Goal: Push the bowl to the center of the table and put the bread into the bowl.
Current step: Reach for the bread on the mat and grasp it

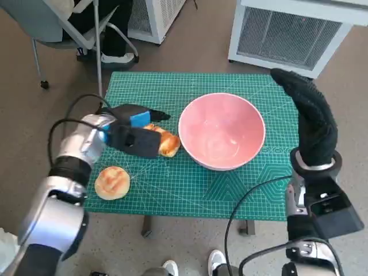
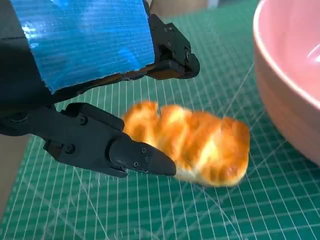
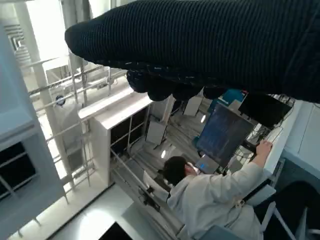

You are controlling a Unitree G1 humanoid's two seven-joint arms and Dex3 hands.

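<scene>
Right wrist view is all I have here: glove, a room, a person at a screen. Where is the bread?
Observer: One elongated bread lies on the green mat beside the pink bowl, just past the fingertips of the left hand.
Operator: Is it gripped?
Observer: No; in the left wrist view it lies just past the open fingertips.
Operator: Anything else on the table?
Observer: A round bun near the front left corner.
Operator: And the right hand?
Observer: The right hand is raised over the table's right edge, holding nothing.
</scene>
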